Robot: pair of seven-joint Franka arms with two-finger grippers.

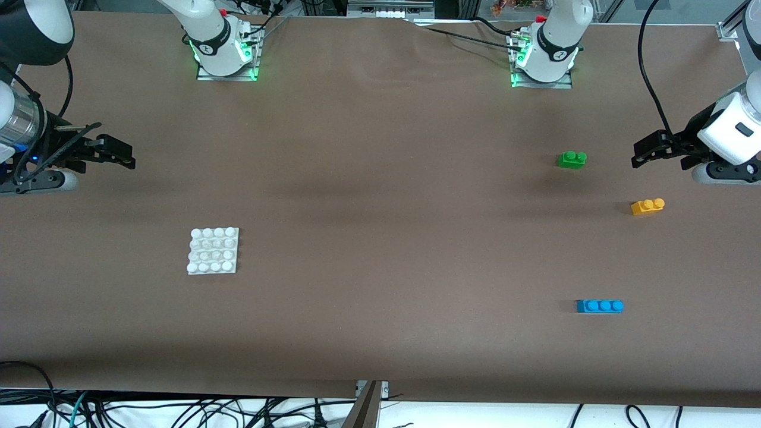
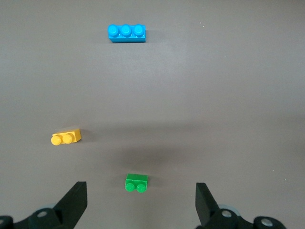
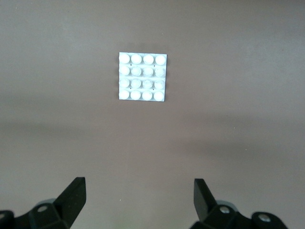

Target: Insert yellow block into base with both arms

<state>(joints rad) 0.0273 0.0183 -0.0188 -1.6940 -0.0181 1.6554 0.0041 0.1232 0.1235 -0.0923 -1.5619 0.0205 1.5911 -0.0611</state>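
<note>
Brown matting covers the whole table, with both arm bases along the top of the front view and loose cables at the bottom edge. Nothing has been picked up yet, so the task looks to be at its very start.

The left gripper hangs at the right edge of the frame, spread wide and empty, over the mat near the green brick. The yellow block lies just below it in the frame, at middle right, flat on the mat and apart from everything. A blue brick sits lower right.

The right gripper hangs at the left edge, likewise spread and holding nothing. The base lies lower left of centre, studs up, untouched.

As I judge it, the next move calls for the left gripper to come down over the yellow block, square to its sides, and close on it, while the right gripper goes to steady the base
</note>
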